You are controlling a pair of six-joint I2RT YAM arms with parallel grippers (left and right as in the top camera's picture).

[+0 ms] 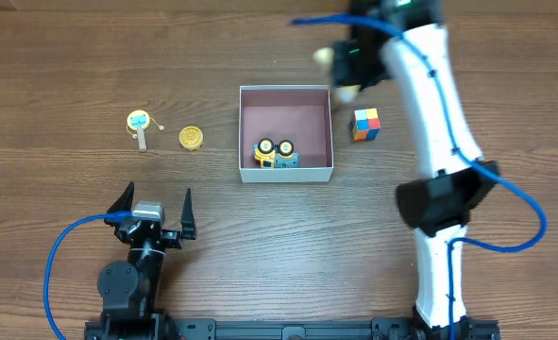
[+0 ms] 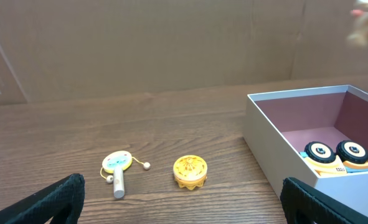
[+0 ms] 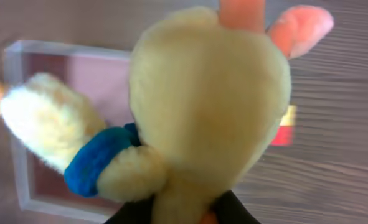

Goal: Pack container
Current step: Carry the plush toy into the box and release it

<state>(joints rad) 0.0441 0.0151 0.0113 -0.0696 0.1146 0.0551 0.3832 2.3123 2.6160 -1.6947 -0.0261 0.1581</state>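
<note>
The container (image 1: pixel 285 174), a shallow white-walled box with a mauve-pink inside, sits mid-table and holds a small yellow and blue wheeled toy (image 1: pixel 276 153). It also shows in the left wrist view (image 2: pixel 264 140) and the right wrist view (image 3: pixel 22 162). My right gripper (image 3: pixel 190 214) is shut on a cream plush toy (image 3: pixel 208 106) with pink ears and a blue band, held above the container's far right corner (image 1: pixel 340 66). My left gripper (image 1: pixel 154 208) is open and empty near the front left of the table.
A small rattle drum with a wooden handle (image 1: pixel 140 126) and a yellow round toy (image 1: pixel 192 139) lie left of the container. A colourful cube (image 1: pixel 365 124) lies to its right. The right arm (image 1: pixel 439 142) stretches across the right side.
</note>
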